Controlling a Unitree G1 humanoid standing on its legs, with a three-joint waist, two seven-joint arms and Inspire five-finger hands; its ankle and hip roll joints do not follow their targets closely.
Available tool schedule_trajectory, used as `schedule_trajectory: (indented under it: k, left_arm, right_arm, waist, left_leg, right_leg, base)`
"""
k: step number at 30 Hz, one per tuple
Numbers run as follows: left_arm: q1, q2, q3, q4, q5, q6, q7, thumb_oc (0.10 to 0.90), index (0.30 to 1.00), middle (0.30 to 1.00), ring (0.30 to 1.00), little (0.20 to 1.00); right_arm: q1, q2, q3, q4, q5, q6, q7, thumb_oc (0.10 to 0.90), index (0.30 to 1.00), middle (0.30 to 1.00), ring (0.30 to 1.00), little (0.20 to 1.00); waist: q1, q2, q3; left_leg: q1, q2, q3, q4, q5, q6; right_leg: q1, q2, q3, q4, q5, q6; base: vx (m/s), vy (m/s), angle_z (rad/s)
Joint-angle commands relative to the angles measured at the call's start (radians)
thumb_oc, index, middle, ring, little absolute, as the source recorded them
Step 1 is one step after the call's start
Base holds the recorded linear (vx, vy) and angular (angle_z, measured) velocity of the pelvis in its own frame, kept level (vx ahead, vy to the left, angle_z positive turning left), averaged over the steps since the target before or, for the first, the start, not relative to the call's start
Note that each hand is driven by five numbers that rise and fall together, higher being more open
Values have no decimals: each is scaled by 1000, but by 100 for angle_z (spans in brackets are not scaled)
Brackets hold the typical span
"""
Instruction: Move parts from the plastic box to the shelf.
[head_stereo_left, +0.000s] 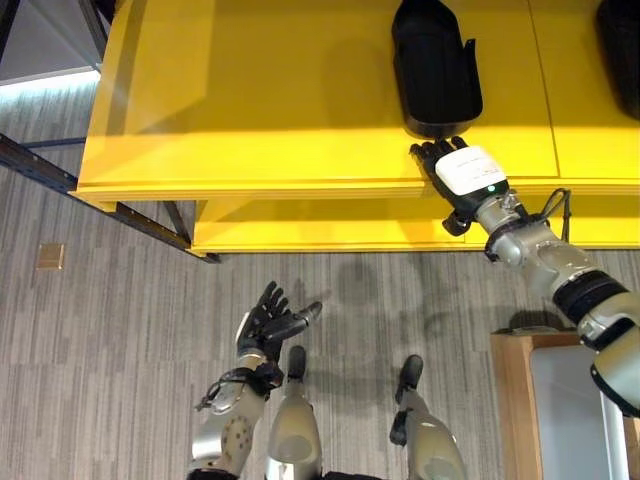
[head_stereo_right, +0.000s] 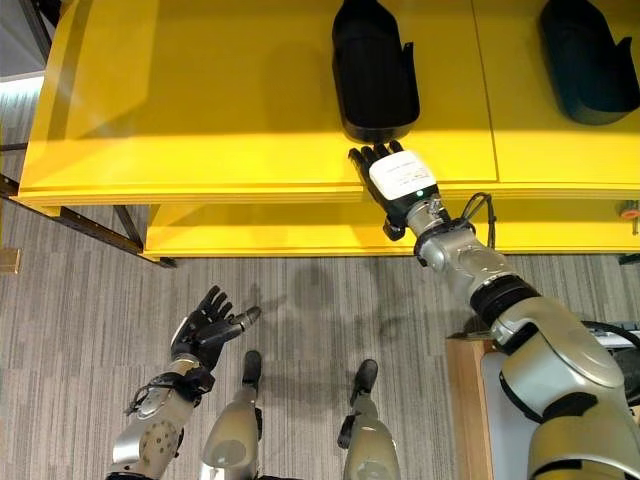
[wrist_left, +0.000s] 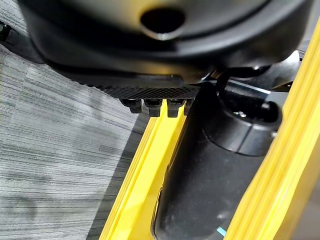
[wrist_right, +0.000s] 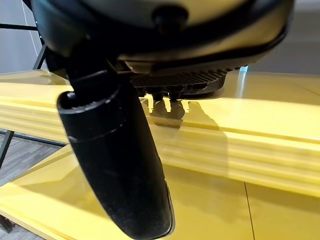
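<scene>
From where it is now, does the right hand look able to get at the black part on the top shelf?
Probably yes. The right hand lies open at the yellow shelf's front edge, its fingertips right at the near end of the black part, with nothing between them.

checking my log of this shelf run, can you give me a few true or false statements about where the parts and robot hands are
1. A black part lies on the top level of the yellow shelf. True.
2. The right robot hand is curled round that black part. False: its fingers are straight, at the shelf's front edge just in front of the part.
3. The left robot hand holds a part. False: it hangs open and empty over the grey floor.
4. A second black part lies on the shelf further to the robot's right. True.
5. The shelf has a lower yellow level under the top one. True.
</scene>
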Motion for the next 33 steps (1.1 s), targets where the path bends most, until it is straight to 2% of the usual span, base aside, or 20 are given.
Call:
schedule_trajectory:
  k: [1, 24, 29, 33]
  left_arm:
    - [26, -6, -7, -132, 12, -89, -1, 900, 1000, 1000, 1000, 1000]
    - [28, -1, -2, -124, -2, -111, 17, 900, 1000, 1000, 1000, 1000]
    - [21, -5, 3, -123, -4, -112, 20, 900, 1000, 1000, 1000, 1000]
    - [14, -16, 12, -119, -3, -114, 24, 900, 1000, 1000, 1000, 1000]
  right_arm:
    - [-246, -19, 67, 36, 44, 7, -68, 900, 1000, 1000, 1000, 1000]
    - [-304, 1, 94, 124, 88, 17, -89, 900, 1000, 1000, 1000, 1000]
    - [-234, 12, 56, 89, 75, 18, -84, 900, 1000, 1000, 1000, 1000]
    - [-85, 30, -58, -19, 65, 18, -67, 900, 1000, 1000, 1000, 1000]
  waist:
    - [14, 3, -17]
    - [26, -4, -17]
    - [21, -5, -17]
    - [9, -10, -17]
  left_leg:
    - [-16, -3, 53, 17, -3, 43]
    - [-38, -7, 51, 23, -18, 39]
    - [-42, -7, 53, 21, -19, 39]
    - [-38, -6, 55, 20, -20, 39]
  right_leg:
    - [61, -68, 41, 84, -55, -6]
    - [53, -75, 33, 74, -56, -4]
    - [48, -74, 34, 75, -56, -4]
    - [43, -75, 36, 80, -55, -5]
  base:
    - [0, 0, 0]
    - [6, 1, 0]
    - [0, 0, 0]
    - [0, 0, 0]
